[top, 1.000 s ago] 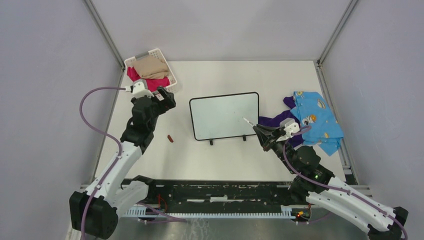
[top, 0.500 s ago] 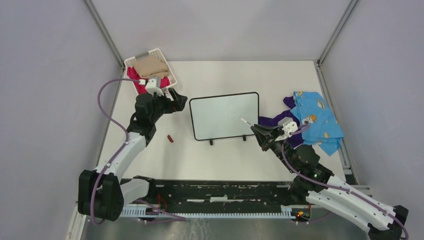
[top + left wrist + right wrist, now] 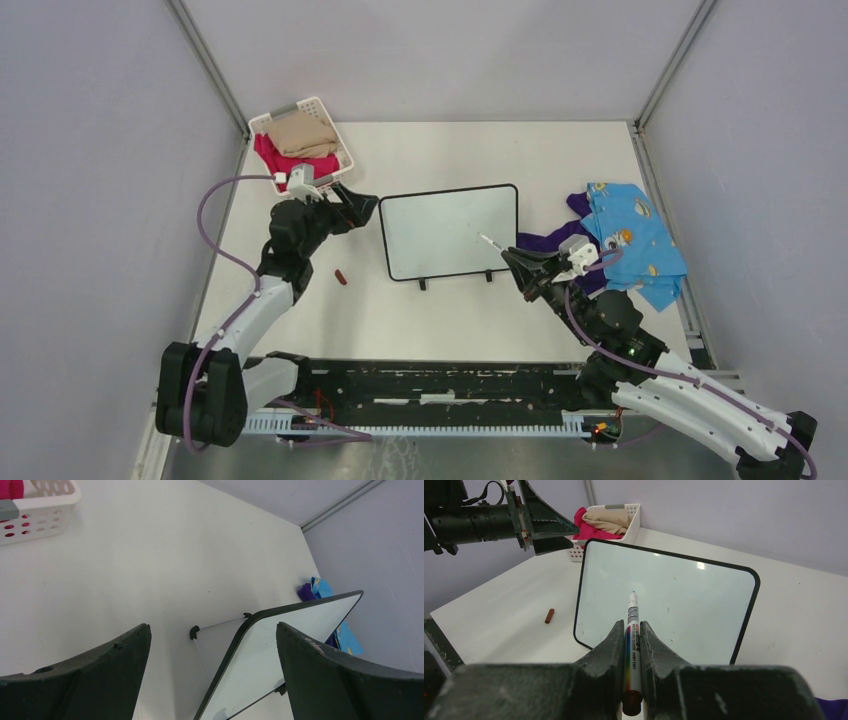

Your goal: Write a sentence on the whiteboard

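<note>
White laminate table, seen from the top external view, with grey walls on three sides and metal posts in the far corners. The whiteboard stands at mid-frame on two small black feet, its face blank. The left gripper hangs just beside the board's upper-left corner. The right gripper sits at the lower-right corner, clamped on a marker that points at the board. A slatted basket of clothes lies upper left, blue and purple garments lie at right, and a small red-brown piece lies left of the board.

Left wrist view: both fingers are spread wide with nothing between them. The board's black rim rises from bottom centre, showing the board tilted back on a rear prop.

Right wrist view: the fingers pinch the marker barrel narrowly and the nib is aimed at the board's centre. Whether the nib touches cannot be told.

Handling, as a judgement: the board looks light, stiff and slick-faced. On such small feet on a smooth table it would likely skid or rock back under pen pressure. The thin frame at the left edge is the sensible place to steady it. Free table surrounds the board except at right, where the purple garment reaches its edge.
</note>
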Controlling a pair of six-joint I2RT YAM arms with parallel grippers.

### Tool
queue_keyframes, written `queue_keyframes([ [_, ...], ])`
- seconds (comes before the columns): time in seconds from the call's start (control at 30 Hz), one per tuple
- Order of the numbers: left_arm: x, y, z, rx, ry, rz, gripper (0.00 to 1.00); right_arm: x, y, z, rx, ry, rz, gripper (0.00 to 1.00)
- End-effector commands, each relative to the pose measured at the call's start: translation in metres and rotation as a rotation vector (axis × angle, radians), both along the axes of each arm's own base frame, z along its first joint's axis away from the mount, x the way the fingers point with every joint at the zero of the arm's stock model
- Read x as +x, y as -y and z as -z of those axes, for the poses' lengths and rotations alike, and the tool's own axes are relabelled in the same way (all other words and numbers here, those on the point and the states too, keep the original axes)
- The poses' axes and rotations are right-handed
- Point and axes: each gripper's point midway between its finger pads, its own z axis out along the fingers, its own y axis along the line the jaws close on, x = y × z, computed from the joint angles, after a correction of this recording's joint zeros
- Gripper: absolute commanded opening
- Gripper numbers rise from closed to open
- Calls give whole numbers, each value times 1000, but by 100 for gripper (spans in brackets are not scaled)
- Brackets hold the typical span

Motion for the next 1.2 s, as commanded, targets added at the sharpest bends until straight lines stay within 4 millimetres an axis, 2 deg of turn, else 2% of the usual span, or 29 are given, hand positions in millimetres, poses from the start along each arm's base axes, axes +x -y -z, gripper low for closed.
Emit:
queue_keyframes([
  [0.0, 14, -2, -18, -47, 26, -33, 100, -3, -2, -22, 55, 47, -20, 0],
  [0.2, 33, 1, -17, -39, -13, -34, 100, -3, -4, -23, 56, 46, -26, 0],
  [0.43, 54, 4, 9, -32, -52, -35, 100, -1, -10, -22, 53, 41, -38, 0],
  [0.47, 13, 54, 0, -74, -31, 346, 97, -1, -10, -23, 54, 42, -39, 0],
  [0.5, -3, 65, -4, -88, -16, 464, 96, -1, -11, -23, 53, 41, -42, 0],
  [0.57, -6, 62, -9, -80, 7, 459, 95, -2, -10, -26, 53, 44, -42, 0],
  [0.77, 7, 18, -26, 29, 54, 185, 98, -1, -6, -28, 45, 55, -25, 0],
  [0.93, 9, -3, -31, 92, 43, 70, 99, -1, -8, -24, 42, 50, -29, 0],
  [1.03, 0, 0, -39, 94, 71, 98, 98, -2, -8, -25, 47, 51, -36, 0],
  [1.17, -31, 34, -66, -1, 167, 325, 96, -3, -8, -29, 52, 56, -40, 0],
])
